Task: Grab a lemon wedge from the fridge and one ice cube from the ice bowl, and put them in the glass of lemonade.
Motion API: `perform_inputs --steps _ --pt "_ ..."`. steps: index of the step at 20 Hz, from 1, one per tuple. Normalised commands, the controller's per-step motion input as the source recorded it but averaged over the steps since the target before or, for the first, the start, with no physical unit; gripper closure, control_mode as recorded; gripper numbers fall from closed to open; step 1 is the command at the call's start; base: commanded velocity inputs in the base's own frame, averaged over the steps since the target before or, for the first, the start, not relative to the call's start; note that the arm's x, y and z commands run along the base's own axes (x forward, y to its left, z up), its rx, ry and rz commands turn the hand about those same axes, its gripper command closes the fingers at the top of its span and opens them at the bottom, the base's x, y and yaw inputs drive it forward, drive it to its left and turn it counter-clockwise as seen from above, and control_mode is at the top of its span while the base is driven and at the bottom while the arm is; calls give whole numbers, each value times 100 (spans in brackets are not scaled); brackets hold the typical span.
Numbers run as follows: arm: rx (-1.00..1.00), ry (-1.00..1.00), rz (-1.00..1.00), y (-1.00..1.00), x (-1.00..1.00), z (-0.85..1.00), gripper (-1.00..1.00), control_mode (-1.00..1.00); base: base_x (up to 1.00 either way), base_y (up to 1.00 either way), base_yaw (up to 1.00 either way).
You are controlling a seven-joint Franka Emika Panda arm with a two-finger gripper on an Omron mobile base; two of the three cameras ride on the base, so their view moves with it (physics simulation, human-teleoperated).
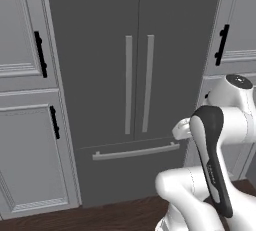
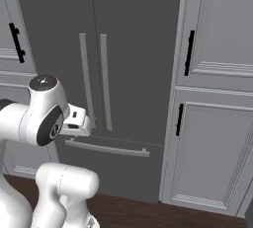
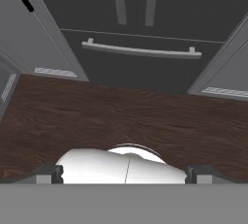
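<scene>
The fridge (image 1: pixel 100 75) is seen directly ahead of the arm, both doors shut, its two long bar handles (image 1: pixel 138 84) side by side at the centre seam and the bottom drawer (image 3: pixel 140 68) closed beneath. Panelled grey cabinets (image 2: pixel 217 98) with black handles flank it. The gripper (image 3: pixel 125 172) is held over the dark wood floor (image 3: pixel 121 116), well short of the fridge, jaws spread wide and empty.

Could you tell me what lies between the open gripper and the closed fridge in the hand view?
In the hand view, only bare dark wooden floor lies between the gripper and the fridge, whose bottom drawer handle faces it.
</scene>
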Motion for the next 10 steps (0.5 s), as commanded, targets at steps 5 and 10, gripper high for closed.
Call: perform_inputs --steps 5,10 --pt "0 0 0 0 0 0 -100 100 -29 0 7" --pt "0 0 0 0 0 0 -100 100 -2 0 -1"
